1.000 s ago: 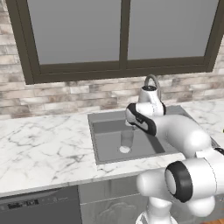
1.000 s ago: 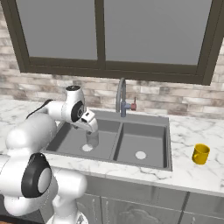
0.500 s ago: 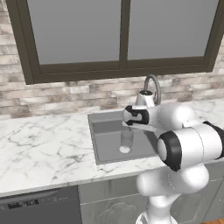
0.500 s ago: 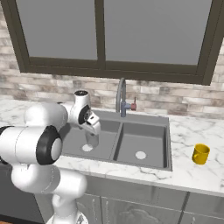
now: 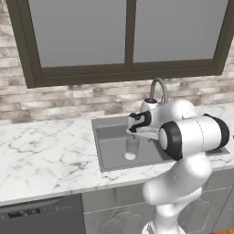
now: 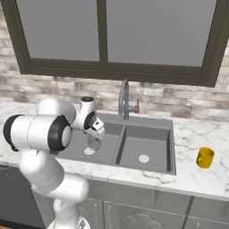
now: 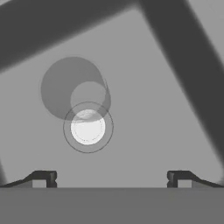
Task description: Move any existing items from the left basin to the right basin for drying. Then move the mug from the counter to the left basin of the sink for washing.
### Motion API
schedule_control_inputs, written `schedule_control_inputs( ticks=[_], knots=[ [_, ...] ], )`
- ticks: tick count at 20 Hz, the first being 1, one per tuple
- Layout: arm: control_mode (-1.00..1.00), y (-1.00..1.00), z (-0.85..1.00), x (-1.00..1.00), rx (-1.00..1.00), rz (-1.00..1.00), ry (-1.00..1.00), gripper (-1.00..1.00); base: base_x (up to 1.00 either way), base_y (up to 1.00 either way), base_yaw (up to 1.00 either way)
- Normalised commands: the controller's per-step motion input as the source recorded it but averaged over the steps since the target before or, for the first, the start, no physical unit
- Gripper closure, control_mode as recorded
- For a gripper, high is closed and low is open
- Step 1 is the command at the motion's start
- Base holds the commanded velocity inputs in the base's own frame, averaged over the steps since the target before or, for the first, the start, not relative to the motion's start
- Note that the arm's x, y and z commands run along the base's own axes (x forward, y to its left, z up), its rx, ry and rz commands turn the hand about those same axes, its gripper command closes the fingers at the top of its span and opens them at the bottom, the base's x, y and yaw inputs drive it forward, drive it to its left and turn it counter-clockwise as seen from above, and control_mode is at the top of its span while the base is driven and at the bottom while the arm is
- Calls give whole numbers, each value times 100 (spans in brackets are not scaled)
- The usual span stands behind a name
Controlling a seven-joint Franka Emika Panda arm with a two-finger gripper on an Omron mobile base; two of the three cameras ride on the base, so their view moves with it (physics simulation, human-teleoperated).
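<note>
A translucent grey glass tumbler stands upright in the left basin of the dark grey sink, beside the pale drain. My gripper hangs just above the tumbler, pointing down, open and holding nothing. From the right, the tumbler stands under the gripper. In the hand view the tumbler appears from above, overlapping the drain, ahead of the open gripper and left of its centre. The right basin holds only its drain. The yellow mug sits on the marble counter right of the sink.
A tall arched tap rises behind the divider between the basins. A brick wall and a dark-framed window stand behind the sink. A dishwasher front sits below the counter at the left.
The arm's elbow has risen higher above the counter. The hand has stayed over the tumbler in the left basin, with the jaws open throughout. Tumbler and mug have not moved.
</note>
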Motion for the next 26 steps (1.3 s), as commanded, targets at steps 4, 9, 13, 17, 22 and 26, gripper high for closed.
schedule_control_inputs(
  ticks=[4, 9, 13, 17, 22, 26],
  knots=[
    [-100, 0, -33, 36, 0, 0, 0, -100, 0, 0, 0],
    [-100, 0, -30, 44, 0, 0, 0, -100, 0, 0, 0],
    [-100, 1, -39, 49, 0, 0, 0, -100, 0, 0, 0],
    [-100, 0, -41, 45, 0, 0, 0, -100, 0, 0, 0],
    [-100, 0, -34, 51, 0, 0, 0, -100, 0, 0, 0],
    [-100, 0, -28, 31, 0, 0, 0, -100, 0, 0, 0]
  ],
)
